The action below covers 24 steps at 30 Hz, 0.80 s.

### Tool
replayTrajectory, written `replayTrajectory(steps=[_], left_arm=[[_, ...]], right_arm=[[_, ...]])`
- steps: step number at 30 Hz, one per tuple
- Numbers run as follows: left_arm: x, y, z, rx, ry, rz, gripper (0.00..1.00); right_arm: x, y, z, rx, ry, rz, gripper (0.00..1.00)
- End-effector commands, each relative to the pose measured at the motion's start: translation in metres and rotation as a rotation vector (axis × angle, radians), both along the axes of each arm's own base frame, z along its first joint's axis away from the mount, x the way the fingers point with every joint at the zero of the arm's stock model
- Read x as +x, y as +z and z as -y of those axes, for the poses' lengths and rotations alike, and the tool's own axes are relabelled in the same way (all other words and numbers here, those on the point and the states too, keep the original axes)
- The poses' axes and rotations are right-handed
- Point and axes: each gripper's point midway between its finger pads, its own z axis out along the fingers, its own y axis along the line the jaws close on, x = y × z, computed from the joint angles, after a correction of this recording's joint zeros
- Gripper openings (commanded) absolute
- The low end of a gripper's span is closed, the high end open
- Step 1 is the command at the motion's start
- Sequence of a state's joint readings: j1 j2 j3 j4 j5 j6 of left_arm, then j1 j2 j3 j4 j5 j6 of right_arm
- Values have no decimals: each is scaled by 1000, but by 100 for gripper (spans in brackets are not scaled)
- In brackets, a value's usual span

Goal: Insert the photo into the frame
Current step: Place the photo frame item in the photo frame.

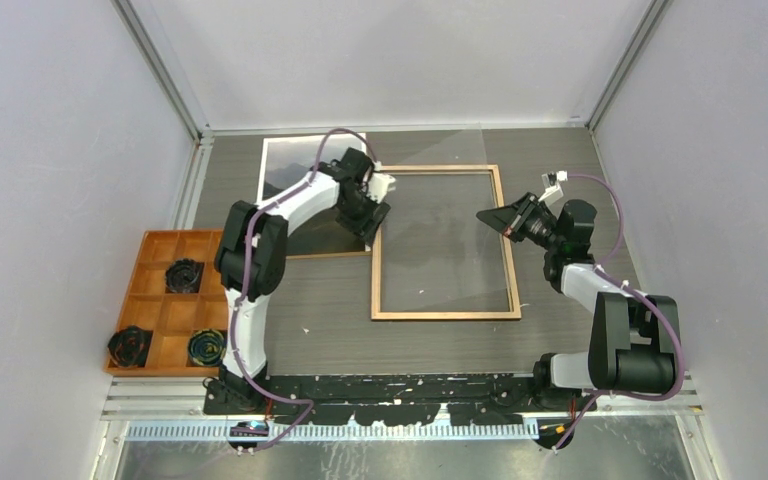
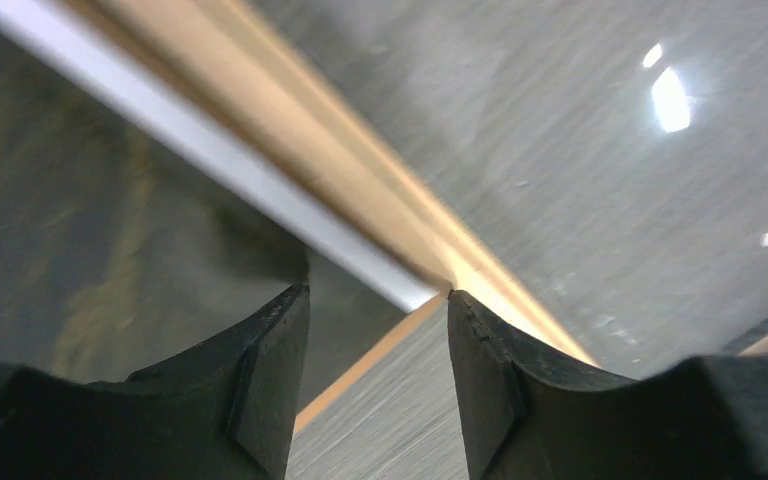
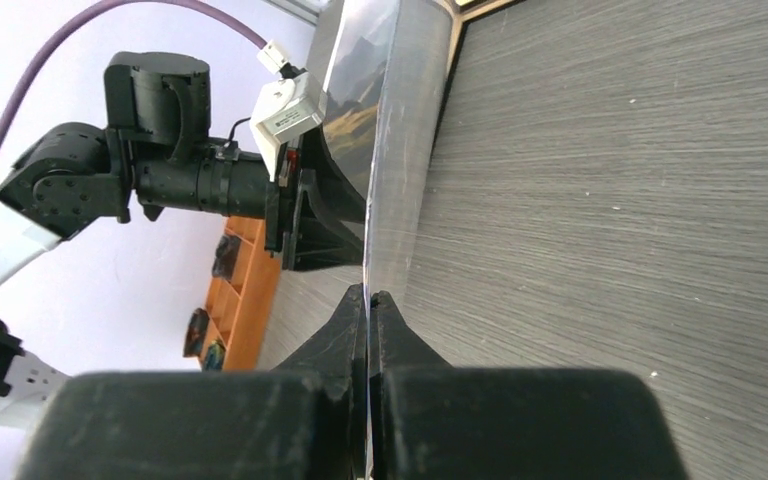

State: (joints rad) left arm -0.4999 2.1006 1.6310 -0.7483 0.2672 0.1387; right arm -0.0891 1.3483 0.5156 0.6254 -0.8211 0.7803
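Note:
The frame (image 1: 446, 315) lies in mid-table with its light wood back up. The photo (image 1: 295, 165), dark with a white border, lies left of it and is partly hidden by the left arm. My left gripper (image 1: 372, 218) hangs low over the frame's left rail near the photo's corner. In the left wrist view that gripper (image 2: 378, 295) is open: the photo's white border (image 2: 260, 170) and the wood rail (image 2: 360, 180) run ahead of the tips, and bare table shows between them. My right gripper (image 1: 488, 217) (image 3: 370, 295) is shut on the edge of a clear pane (image 3: 400, 150), tilted up over the frame.
An orange compartment tray (image 1: 150, 237) with dark rolls sits at the table's left edge. A brown board edge (image 1: 320, 255) shows under the photo. Grey walls close in the table on three sides. In the right wrist view the left arm (image 3: 190, 180) stands just beyond the pane.

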Motion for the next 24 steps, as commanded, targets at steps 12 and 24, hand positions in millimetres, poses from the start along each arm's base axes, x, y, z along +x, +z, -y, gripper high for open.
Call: replayTrajectory(steps=[12, 24], left_arm=[[16, -10, -64, 106, 111, 52, 50], [15, -9, -45, 113, 88, 74, 51]], right_arm=[[-3, 43, -17, 244, 70, 49, 1], [1, 26, -15, 236, 36, -30, 1]])
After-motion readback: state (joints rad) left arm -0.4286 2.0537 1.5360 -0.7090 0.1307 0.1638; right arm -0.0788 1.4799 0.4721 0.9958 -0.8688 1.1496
